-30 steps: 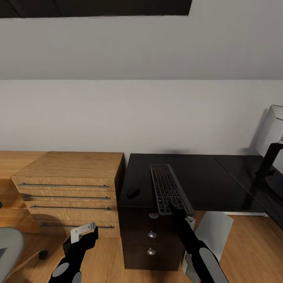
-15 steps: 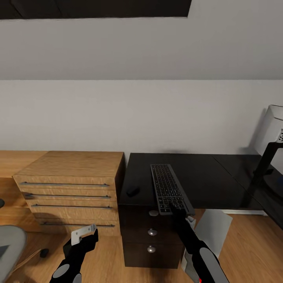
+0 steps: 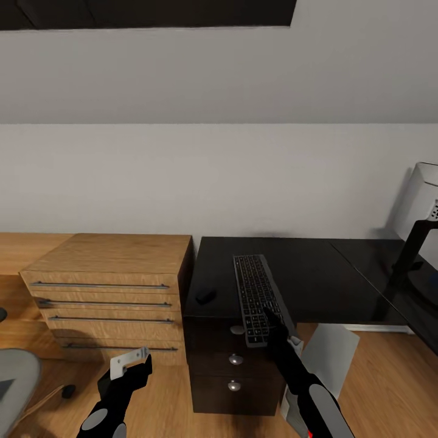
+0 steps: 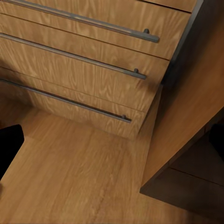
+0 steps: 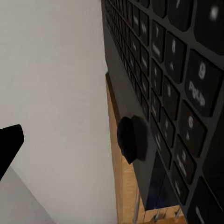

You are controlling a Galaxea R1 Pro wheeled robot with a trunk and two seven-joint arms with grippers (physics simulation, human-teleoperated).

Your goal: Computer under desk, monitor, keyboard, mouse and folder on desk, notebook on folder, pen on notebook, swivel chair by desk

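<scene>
Your right gripper (image 3: pixel 272 321) sits at the near end of the keyboard (image 3: pixel 258 292), but I cannot tell if it grasps it. Keyboard lies on the desk (image 3: pixel 316 274), overhanging the front edge, mouse (image 3: pixel 205 297) beside. Push it inward slowly, keeping it flat.

Head view: swivel chair (image 3: pixel 13 377) and monitor (image 3: pixel 420 243) cropped by opposite picture edges; right gripper (image 3: pixel 272 321) fingers' spacing indistinct against keyboard (image 3: pixel 258 291) at counter (image 3: pixel 316 274) front edge.
</scene>
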